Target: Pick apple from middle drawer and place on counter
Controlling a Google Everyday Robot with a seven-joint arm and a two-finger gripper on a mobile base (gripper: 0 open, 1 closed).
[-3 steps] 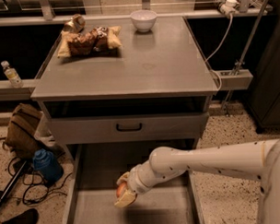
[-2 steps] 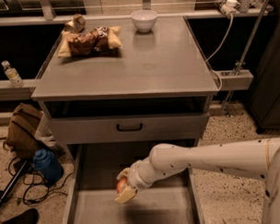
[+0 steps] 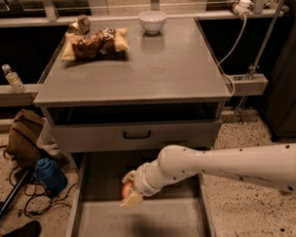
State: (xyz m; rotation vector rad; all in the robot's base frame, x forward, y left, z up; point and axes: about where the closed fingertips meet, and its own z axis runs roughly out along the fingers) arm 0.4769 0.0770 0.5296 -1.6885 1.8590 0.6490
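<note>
My gripper [image 3: 129, 191] hangs over the open middle drawer [image 3: 147, 223], at the end of the white arm reaching in from the right. It is shut on the apple [image 3: 125, 190], which shows as a small red-orange patch between the cream fingers; most of the apple is hidden. The apple is held above the drawer's flat grey floor, near the drawer's left half. The counter [image 3: 151, 74] is the broad grey top of the cabinet, above and behind the gripper.
On the counter a white bowl [image 3: 152, 20] stands at the back and a chip bag [image 3: 94, 43] lies at the back left. A shut drawer front with a black handle [image 3: 137, 135] sits just above the gripper. A brown bag [image 3: 24, 137] and a blue object [image 3: 50, 175] lie on the floor at left.
The gripper has risen a little and shifted slightly left with the apple in it, coming further off the drawer floor.
</note>
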